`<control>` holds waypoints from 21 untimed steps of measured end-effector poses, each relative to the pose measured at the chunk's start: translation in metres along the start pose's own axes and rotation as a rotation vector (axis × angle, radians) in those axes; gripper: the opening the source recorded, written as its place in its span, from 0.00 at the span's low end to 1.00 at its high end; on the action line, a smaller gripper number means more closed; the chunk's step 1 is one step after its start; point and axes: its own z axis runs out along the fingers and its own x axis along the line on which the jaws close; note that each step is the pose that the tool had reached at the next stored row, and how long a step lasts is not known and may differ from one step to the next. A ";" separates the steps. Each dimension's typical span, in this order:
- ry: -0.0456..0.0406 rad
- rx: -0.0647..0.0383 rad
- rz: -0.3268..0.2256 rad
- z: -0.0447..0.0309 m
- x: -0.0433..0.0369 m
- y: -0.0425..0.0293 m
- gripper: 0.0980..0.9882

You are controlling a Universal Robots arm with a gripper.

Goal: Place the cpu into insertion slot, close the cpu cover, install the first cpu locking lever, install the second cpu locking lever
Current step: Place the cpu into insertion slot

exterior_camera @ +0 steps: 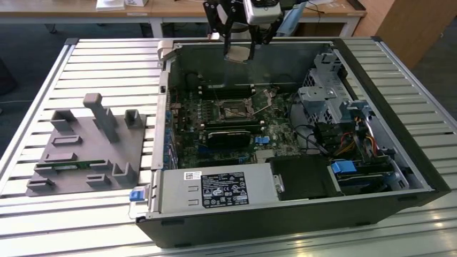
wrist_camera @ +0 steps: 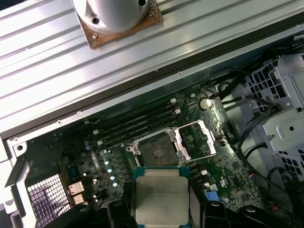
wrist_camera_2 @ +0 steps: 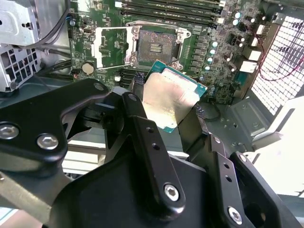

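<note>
One cpu (wrist_camera_2: 171, 97) is clamped between the two fingers (wrist_camera_2: 142, 128) of the end effector (exterior_camera: 239, 52), at the upper centre of the exterior view, over one open computer case (exterior_camera: 286, 225). One insertion slot (exterior_camera: 234, 111) is seen mid-frame, uncovered, with its one cpu cover (wrist_camera_2: 110, 47) swung open beside it.

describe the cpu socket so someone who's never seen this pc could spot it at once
Look inside the open computer case at the green motherboard. Near its middle, beside the long black memory slots, sits the insertion slot. It is the one square silver frame with a dark centre, its silver cpu cover lying open beside it.
</note>
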 end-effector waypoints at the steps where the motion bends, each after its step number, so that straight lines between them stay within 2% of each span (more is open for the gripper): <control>1: -0.0003 0.000 0.003 0.0000 0.0000 0.0000 0.50; 21: -0.0057 -0.001 0.064 0.0000 0.0001 0.0002 0.50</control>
